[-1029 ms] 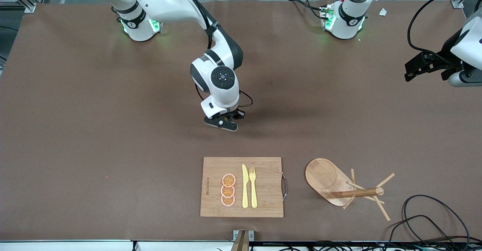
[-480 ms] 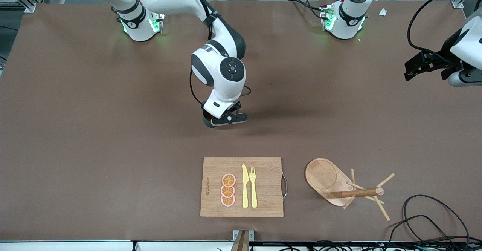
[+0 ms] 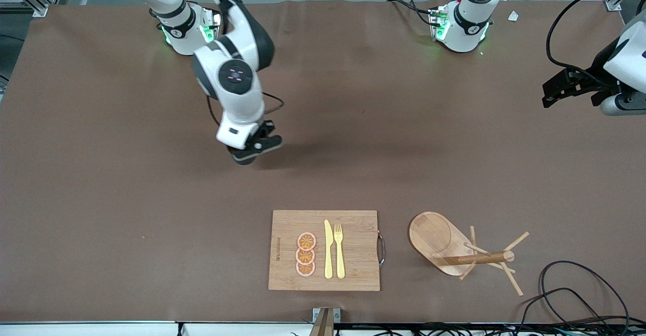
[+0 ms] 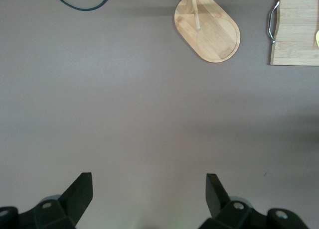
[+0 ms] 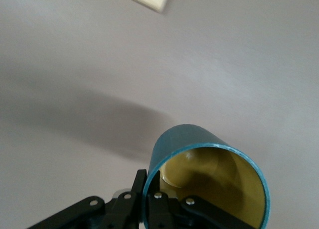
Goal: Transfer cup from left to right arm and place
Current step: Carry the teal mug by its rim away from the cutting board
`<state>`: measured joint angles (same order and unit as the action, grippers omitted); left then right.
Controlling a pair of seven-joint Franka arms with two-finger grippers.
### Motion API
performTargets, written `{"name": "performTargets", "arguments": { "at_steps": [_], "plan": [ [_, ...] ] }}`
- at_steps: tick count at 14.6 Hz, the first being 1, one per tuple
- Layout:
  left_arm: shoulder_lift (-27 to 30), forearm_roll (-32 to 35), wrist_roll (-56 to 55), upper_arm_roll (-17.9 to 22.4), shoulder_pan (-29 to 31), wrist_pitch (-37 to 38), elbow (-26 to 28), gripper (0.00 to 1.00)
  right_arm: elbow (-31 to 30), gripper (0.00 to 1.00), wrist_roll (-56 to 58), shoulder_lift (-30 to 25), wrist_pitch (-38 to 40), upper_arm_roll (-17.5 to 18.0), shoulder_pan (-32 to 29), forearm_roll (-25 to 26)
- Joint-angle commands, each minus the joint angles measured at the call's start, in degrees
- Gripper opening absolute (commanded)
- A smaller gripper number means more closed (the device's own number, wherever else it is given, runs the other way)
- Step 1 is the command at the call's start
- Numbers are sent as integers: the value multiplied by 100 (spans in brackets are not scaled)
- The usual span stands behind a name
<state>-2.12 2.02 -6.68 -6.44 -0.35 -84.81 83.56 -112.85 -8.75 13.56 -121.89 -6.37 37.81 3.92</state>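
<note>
1. The cup (image 5: 207, 181) is gripped by its rim in the right gripper (image 3: 251, 149), one finger inside the tan-yellow interior and one outside, the mouth facing up.
2. The cup is held in the air over bare table (image 3: 126, 200), toward the right arm's end.
3. The left gripper (image 4: 149, 191) is spread wide and holds nothing; its arm waits at the table's edge.
4. The handover is judged done; placing is the step in hand.
5. Next, the cup should be lowered onto the table, then let go.
6. The cutting board (image 3: 353, 225) and the wooden rack (image 3: 439, 235) lie nearer the front camera.
</note>
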Motion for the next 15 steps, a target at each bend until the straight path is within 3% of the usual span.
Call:
{"name": "performTargets", "arguments": {
  "at_steps": [1, 4, 15],
  "plan": [
    [115, -70, 44, -16, -9, 87, 20, 100, -1306, 0, 776, -888, -588, 101, -518, 100],
    [124, -70, 1, -42, -18, 87, 20, 100, -1880, 0, 1907, -996, -1151, 101, -1124, 91],
    [124, -35, 79, -86, 26, 430, 11, 100, -2180, 0, 4897, -802, -1521, 74, -2619, 56]
  ]
}}
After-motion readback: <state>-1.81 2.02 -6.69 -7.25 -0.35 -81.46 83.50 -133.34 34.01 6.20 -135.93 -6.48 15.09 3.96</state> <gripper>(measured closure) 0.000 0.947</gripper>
